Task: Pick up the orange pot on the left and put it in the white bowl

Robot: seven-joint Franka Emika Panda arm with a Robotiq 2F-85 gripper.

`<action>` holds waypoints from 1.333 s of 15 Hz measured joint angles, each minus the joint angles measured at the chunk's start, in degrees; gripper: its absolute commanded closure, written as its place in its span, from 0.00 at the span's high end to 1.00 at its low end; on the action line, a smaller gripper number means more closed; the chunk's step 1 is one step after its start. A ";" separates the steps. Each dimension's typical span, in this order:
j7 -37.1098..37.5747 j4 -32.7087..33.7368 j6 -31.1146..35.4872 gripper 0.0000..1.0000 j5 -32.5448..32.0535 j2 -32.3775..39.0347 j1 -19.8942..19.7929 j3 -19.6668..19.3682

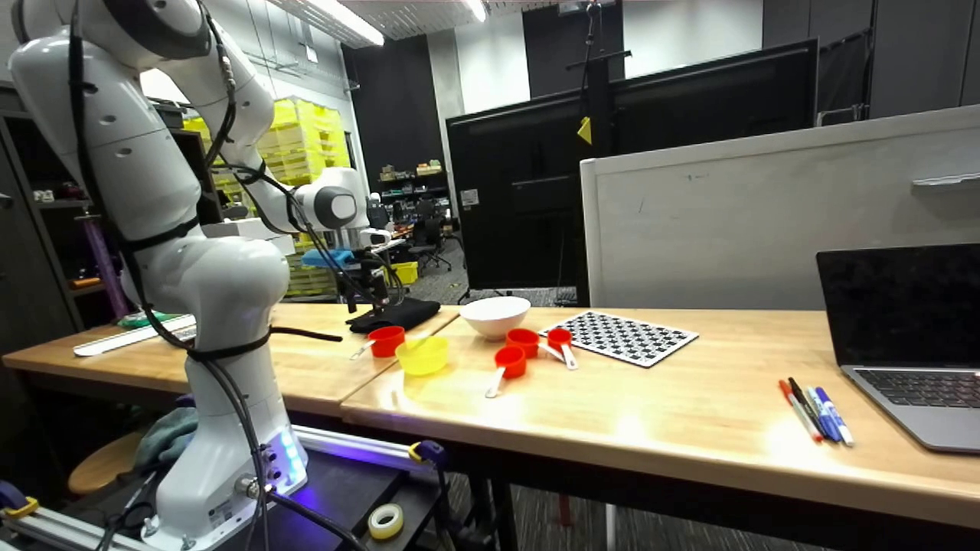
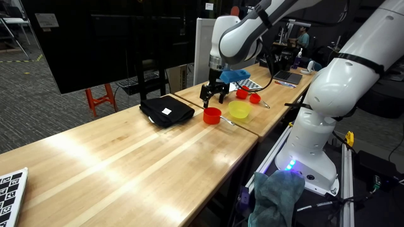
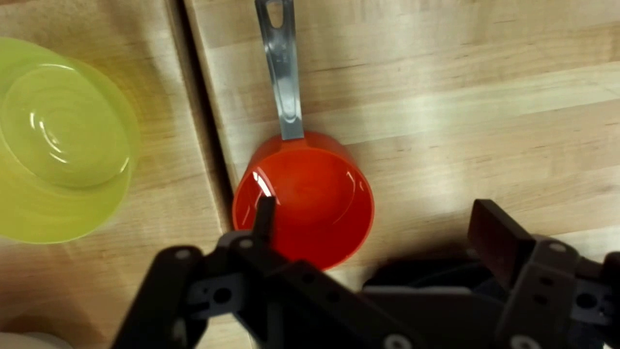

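Empty, its fingers [image 3: 496,245] spread, the gripper [image 3: 375,213] should descend with one finger inside the orange pot [image 3: 315,194], just beside the bench's [image 3: 484,121] seam edge, and one outside, then pinch the wall.

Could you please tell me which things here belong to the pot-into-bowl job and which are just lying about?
Belonging to the job:
gripper
orange pot nearest it
white bowl

Just lying about:
yellow bowl
three other red-orange pots
checkered mat
black cloth
pens
laptop
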 measured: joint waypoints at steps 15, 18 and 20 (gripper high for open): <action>7.49 0.18 10.36 1.00 7.35 6.68 0.47 0.88; 9.87 0.30 10.39 1.00 7.19 6.98 0.47 1.95; 10.25 0.31 10.31 1.00 6.77 7.26 0.47 2.49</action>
